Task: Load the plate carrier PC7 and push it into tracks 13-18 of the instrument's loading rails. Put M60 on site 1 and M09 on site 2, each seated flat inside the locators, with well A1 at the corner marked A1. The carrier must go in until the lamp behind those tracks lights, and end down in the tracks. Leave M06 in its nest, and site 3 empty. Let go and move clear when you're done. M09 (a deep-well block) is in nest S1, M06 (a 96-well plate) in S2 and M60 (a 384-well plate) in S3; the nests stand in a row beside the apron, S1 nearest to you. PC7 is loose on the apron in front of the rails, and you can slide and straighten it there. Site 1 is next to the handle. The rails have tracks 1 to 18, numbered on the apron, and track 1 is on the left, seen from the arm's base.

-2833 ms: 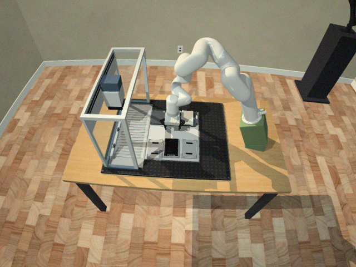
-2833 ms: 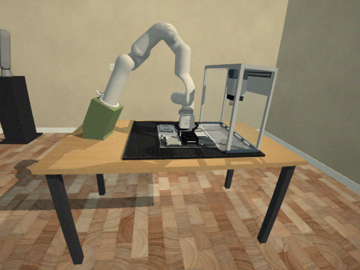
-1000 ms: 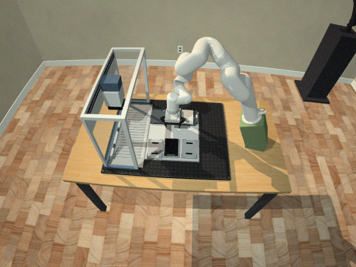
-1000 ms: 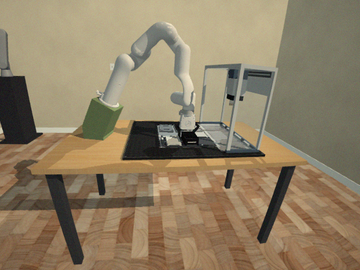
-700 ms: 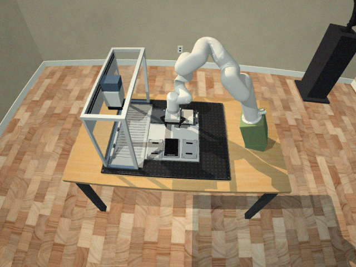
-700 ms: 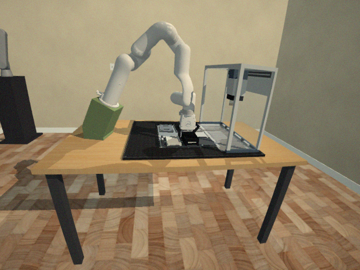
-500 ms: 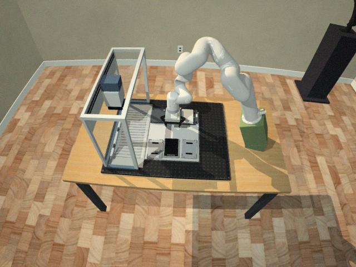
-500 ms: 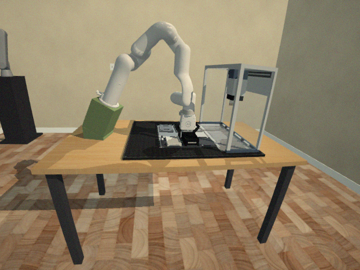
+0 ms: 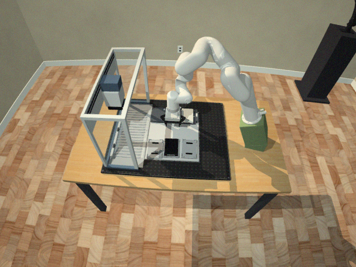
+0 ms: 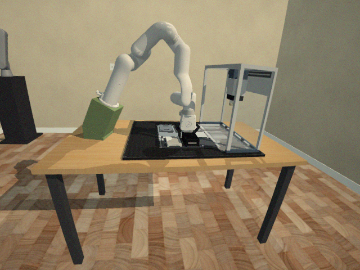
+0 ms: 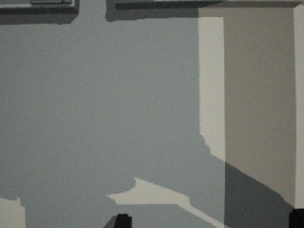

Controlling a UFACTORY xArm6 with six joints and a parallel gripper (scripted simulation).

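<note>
Block M09 [image 10: 190, 138], black, boxy and upright, sits beside pale, flat M60 [image 9: 188, 115] [image 10: 172, 141] on the carrier [image 9: 196, 115], at the far side in the top view. Above M09 the jaws stand wide apart, clamped on nothing; whether they touch it, I cannot tell. Black M06 [image 9: 171, 147] lies nearer, in the middle nest. Open apron [image 9: 185, 132] separates the two rows; the rails [image 9: 134, 134] lie left on the desk [image 9: 258, 172] [image 10: 72, 151].

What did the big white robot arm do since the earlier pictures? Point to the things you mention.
The white jointed arm [image 9: 207, 45] [image 10: 162, 30] moved its fingers [image 9: 172, 124] [image 10: 189, 133] a little, away from the flat black plate [image 9: 171, 147]. They're open now, holding nothing; I can't tell if they just let go of something. The chunky black block [image 10: 190, 140], thin white plate [image 9: 188, 114] [image 10: 173, 141] and flat black plate look the same.
</note>
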